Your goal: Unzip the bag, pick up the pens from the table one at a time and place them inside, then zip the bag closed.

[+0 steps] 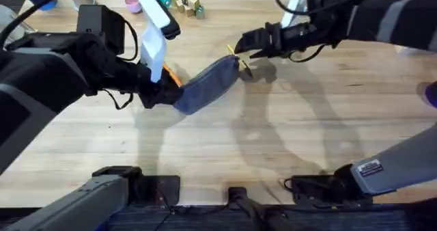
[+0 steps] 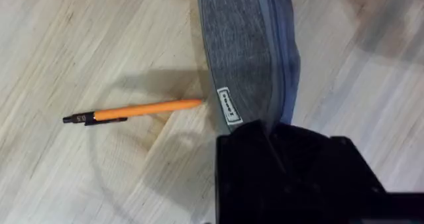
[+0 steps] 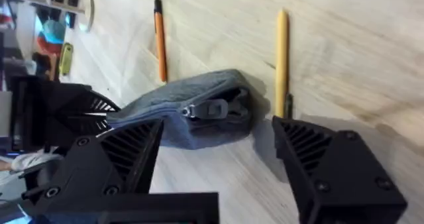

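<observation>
Bag (image 1: 208, 85) was held diagonally above table (image 1: 273, 149), mid-table, zipper closed with pull (image 3: 213, 108) at end nearer right tool. Left tool (image 1: 158, 93) clamped on opposite end of bag, as seen from left wrist view. Right tool (image 3: 215, 144) spread wide, fingers (image 3: 318, 164) straddling zipper-pull end without contact. One orange pen (image 2: 132, 111) lay just beside bag, tip near fabric; contact could not be determined. Second, yellower pen (image 3: 282, 58) lay on table beside bag's zipper end, near right tool.
</observation>
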Robot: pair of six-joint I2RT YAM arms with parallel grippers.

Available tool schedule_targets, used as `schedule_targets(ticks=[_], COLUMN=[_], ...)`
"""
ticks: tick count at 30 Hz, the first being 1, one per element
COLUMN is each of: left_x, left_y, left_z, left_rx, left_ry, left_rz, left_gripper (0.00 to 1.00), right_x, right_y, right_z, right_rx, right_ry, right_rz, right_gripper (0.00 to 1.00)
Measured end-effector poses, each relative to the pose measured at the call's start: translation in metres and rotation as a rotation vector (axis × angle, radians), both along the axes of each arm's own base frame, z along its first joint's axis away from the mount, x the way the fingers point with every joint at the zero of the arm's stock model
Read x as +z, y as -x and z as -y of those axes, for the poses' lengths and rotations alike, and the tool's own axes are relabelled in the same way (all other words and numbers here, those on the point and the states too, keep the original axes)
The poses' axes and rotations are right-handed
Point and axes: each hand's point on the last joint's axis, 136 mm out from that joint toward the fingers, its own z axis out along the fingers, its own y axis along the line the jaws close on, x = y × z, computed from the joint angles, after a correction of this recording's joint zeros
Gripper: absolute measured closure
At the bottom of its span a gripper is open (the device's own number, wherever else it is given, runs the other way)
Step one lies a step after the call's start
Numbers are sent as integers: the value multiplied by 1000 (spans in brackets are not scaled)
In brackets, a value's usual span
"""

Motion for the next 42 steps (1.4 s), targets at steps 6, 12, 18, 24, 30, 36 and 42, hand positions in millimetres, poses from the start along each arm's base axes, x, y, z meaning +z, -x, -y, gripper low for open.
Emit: schedule_targets(ticks=[6, 12, 18, 24, 30, 36, 42], left_x=[0, 0, 0, 0, 0, 0, 0], left_y=[0, 0, 0, 0, 0, 0, -1], left_z=[0, 0, 0, 0, 0, 0, 0], left_rx=[0, 0, 0, 0, 0, 0, 0], left_ry=[0, 0, 0, 0, 0, 0, 1], left_rz=[0, 0, 0, 0, 0, 2, 3], left_gripper=[957, 957, 957, 957, 957, 957, 957], right_x=[-16, -18, -13, -13, -13, -13, -10], right_y=[7, 9, 4, 3, 3, 4, 6], right_z=[-13, -25, -30, -30, -30, -30, -33], right_rx=[35, 70, 78, 78, 78, 80, 92], right_ry=[4, -12, -23, -23, -24, -29, -46], right_rz=[-39, -29, 18, 18, 18, 16, 13], right_gripper=[6, 6, 6, 58, 283, 513, 687])
